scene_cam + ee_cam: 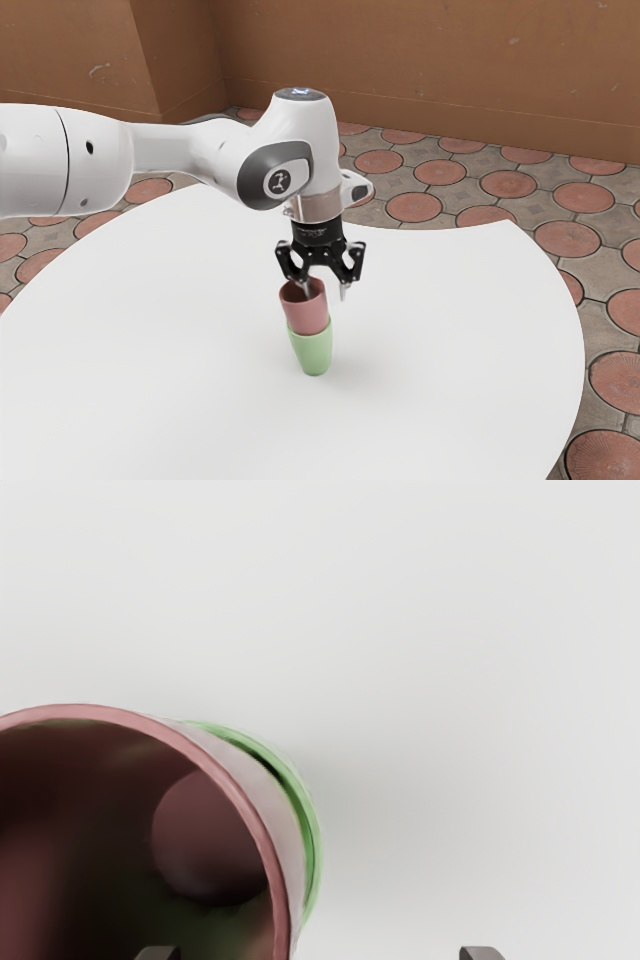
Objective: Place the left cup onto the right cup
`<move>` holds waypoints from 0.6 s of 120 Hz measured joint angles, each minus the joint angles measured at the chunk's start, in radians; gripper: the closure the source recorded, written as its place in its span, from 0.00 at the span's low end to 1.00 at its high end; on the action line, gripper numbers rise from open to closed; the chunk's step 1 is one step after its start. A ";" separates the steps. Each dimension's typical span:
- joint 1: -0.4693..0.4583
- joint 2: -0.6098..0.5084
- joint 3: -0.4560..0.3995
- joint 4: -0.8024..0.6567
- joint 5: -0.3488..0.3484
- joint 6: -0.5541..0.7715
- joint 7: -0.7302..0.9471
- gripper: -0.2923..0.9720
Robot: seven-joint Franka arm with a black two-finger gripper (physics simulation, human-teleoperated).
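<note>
Gripper (321, 292) wide open, holding nothing | tapered pink cup (303, 306) nested in tapered green cup (313, 352) | withdrawal: lift straight up, no sideways nudge.

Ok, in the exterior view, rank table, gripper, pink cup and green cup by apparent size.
1. table, by far.
2. gripper, spread wider than either cup.
3. pink cup and green cup: nested, their visible parts look alike, so unranked.
</note>
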 joint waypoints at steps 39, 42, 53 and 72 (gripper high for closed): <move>0.000 -0.013 0.000 -0.001 0.000 0.012 0.003 0.29; 0.000 -0.016 0.000 -0.001 0.000 0.012 0.003 0.28; 0.000 -0.029 0.000 -0.002 0.000 0.010 0.003 0.26; 0.000 -0.054 0.000 -0.001 -0.001 -0.001 0.009 0.25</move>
